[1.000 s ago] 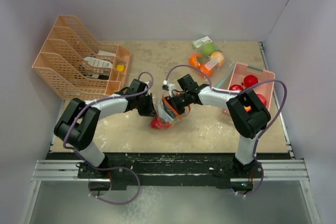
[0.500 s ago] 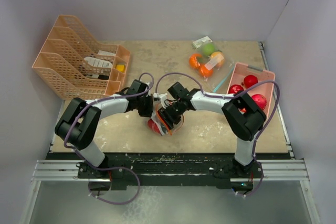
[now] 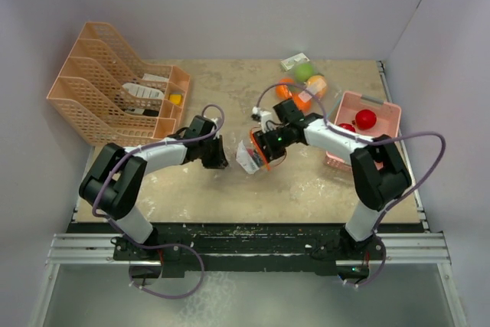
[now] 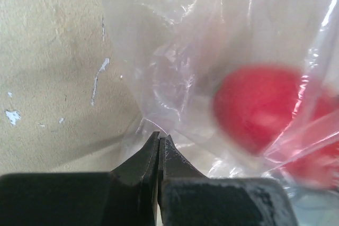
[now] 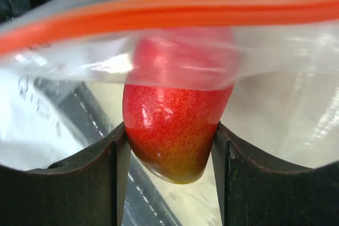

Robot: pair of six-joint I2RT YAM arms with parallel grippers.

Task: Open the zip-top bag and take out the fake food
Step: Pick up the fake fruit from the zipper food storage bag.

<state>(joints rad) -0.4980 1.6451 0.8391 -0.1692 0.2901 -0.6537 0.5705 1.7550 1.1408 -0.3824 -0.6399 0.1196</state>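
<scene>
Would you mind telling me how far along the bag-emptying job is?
Done: the bag's orange zip looks open, and red apples lie in the pink basket. In hand: the left gripper pinches the bag; the right gripper holds a red fruit at its mouth. Left: oranges and a green apple beyond look bagged.

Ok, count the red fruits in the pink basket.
2 red fruits: one mid-basket, one at the pink basket's edge, partly behind the right arm; more may be hidden.
</scene>
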